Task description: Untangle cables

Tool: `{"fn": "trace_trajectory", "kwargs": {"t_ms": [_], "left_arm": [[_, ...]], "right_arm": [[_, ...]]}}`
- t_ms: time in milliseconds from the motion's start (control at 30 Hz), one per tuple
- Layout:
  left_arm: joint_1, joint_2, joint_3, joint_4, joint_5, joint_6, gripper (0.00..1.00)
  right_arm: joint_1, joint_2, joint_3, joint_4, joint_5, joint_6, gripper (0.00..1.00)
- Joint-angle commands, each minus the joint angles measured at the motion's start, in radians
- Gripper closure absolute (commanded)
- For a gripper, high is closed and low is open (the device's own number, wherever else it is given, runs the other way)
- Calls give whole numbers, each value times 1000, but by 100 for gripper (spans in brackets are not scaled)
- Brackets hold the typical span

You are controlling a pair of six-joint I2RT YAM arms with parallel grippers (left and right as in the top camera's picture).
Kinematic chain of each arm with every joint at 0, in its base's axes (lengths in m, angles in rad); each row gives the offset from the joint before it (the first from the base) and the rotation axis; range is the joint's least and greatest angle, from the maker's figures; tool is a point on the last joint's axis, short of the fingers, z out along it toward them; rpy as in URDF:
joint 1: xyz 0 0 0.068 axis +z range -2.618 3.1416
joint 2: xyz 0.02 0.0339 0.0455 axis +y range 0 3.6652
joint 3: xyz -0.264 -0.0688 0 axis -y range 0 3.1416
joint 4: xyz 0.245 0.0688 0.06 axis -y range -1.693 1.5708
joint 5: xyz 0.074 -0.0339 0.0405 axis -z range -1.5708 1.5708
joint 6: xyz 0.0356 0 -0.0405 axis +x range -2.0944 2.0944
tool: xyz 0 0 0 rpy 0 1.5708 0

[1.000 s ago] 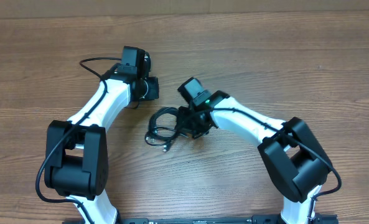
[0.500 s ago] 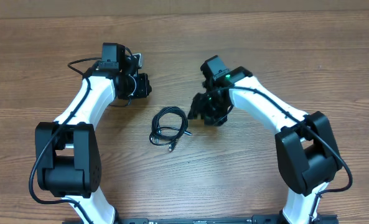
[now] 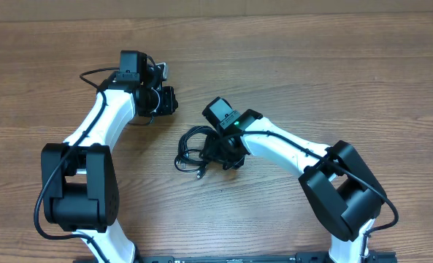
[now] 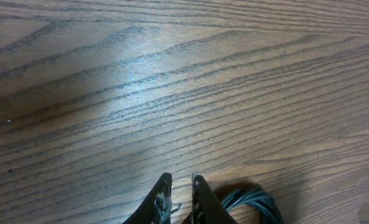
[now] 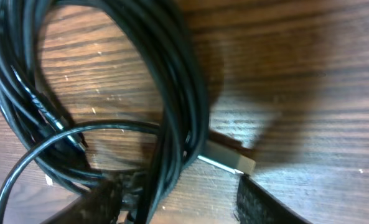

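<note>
The cables (image 3: 193,151) lie as a loose black coil on the wooden table between the arms. My right gripper (image 3: 219,155) sits low over the coil's right side. In the right wrist view its jaws stand apart, with several strands of the cables (image 5: 178,81) running down between the fingers (image 5: 265,205). A silver-tipped plug (image 5: 231,162) lies just ahead of the right finger. My left gripper (image 3: 168,100) is farther back and left. Its fingers (image 4: 200,193) are almost together with only bare wood in the narrow gap. A small dark coil of cable (image 4: 249,202) lies just right of them.
The table (image 3: 311,66) is brown wood grain. Thick black cables run along both white arms (image 3: 99,131). The far edge of the table runs along the top of the overhead view.
The right gripper let go and drew back right of the coil, then came back onto its right side with jaws apart. The left arm swung left earlier and has since held still.
</note>
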Motion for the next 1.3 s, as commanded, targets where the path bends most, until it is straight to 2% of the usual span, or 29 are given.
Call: {"fn": "trace_trajectory", "kwargs": {"t_ms": [0, 33, 100, 167, 233, 433, 667, 867, 1000, 1133, 1267], "left_arm": [[-3, 2, 23, -4, 8, 18, 86], [-4, 2, 23, -5, 8, 15, 86], [-6, 2, 23, -7, 8, 15, 86], [-10, 2, 23, -7, 8, 15, 86], [-18, 2, 23, -9, 8, 14, 86], [-60, 2, 23, -18, 8, -9, 85], [-102, 2, 23, -43, -11, -63, 87], [-101, 2, 23, -64, -17, -121, 89], [-103, 2, 23, -86, -31, -124, 91], [-105, 2, 15, -157, -51, -138, 92], [-110, 2, 5, -206, -56, -192, 85]], "right_arm": [[6, -3, -22, 5, 91, 46, 70], [6, -3, -24, 1, 99, 46, 81], [4, -3, -26, -18, 133, 41, 90], [-2, -3, -26, -28, 183, 11, 96], [-9, -3, -26, -20, 232, -47, 96], [-25, -3, -26, 111, 238, -240, 85], [-27, -5, -21, 141, 237, -284, 84], [-76, -18, 92, 12, 93, -386, 53], [-137, -18, 122, -49, -60, -385, 44], [-165, -14, 118, -103, -103, -366, 42], [-153, -10, 117, -115, -103, -363, 43]]}}
